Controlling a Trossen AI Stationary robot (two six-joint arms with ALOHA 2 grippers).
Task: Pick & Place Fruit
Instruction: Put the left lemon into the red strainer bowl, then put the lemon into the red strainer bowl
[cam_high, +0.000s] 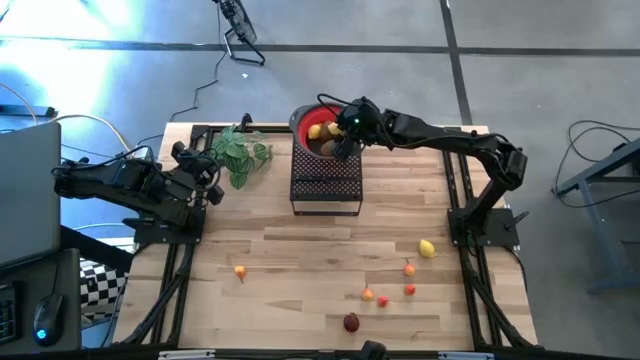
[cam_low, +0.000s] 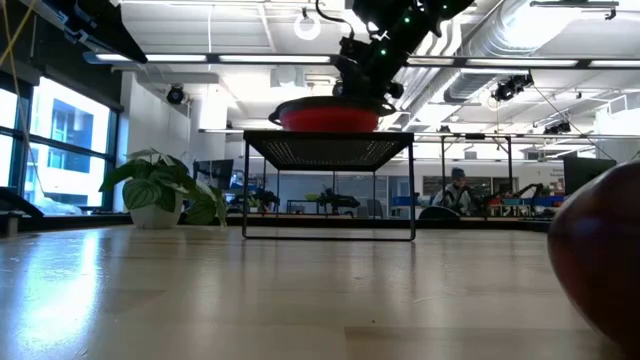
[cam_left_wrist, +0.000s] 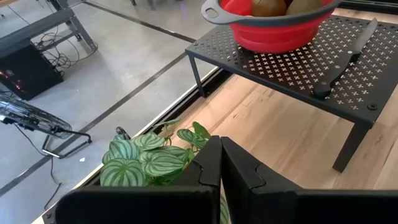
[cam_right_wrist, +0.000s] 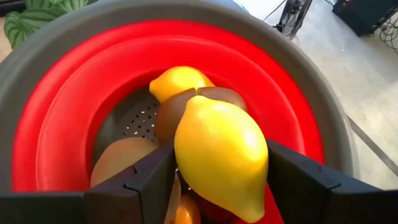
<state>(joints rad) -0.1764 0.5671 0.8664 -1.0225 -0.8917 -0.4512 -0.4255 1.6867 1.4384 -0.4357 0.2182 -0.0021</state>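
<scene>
Right gripper (cam_right_wrist: 217, 186) over the red bowl (cam_right_wrist: 56, 137) — fingers either side of a lemon (cam_right_wrist: 221, 155), grip uncertain. Left gripper (cam_left_wrist: 221, 168) clenched beside the plant (cam_left_wrist: 143, 158).

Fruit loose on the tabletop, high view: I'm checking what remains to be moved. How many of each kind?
Yellow lemon: 1
Dark red ball: 1
Small orange-to-red pieces: 5
Total: 7
</scene>
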